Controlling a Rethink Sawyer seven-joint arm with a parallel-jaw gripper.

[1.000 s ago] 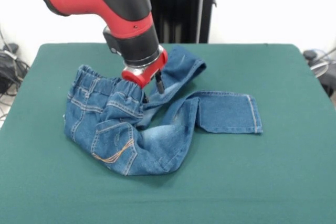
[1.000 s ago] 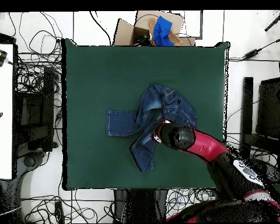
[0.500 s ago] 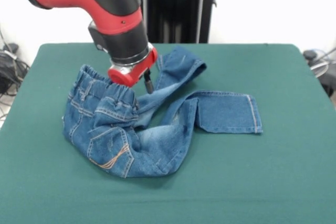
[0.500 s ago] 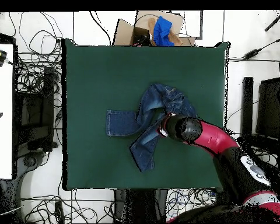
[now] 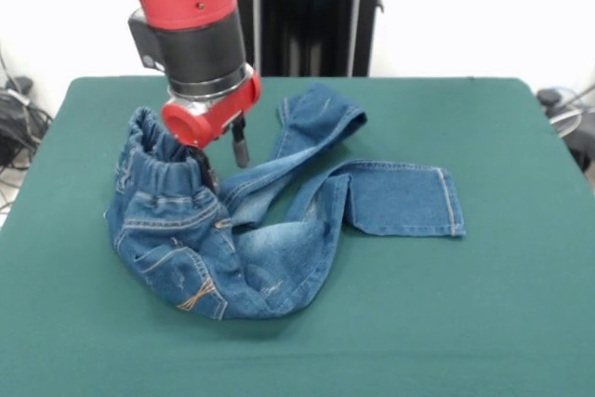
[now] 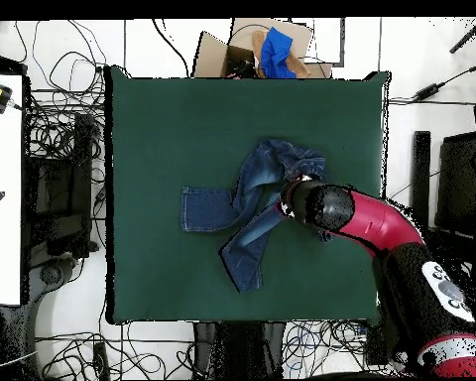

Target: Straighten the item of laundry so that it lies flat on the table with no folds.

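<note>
The small blue denim jeans lie crumpled left of centre on the green table. One leg runs flat to the right, and the other is folded toward the far side. The elastic waistband is bunched and raised at the left. My gripper comes down from the red and black arm and is open, with one finger against the waistband. In the overhead view the jeans lie mid-table, with the gripper at their right side.
The black pedestal stands behind the table's far edge. In the overhead view a cardboard box with blue cloth sits beyond the table's top edge. A white bench and loose cables lie at the left.
My gripper has moved left in the front view and risen slightly, dragging the waistband with it. The seat of the jeans has bunched up more, and the right leg has stayed put.
</note>
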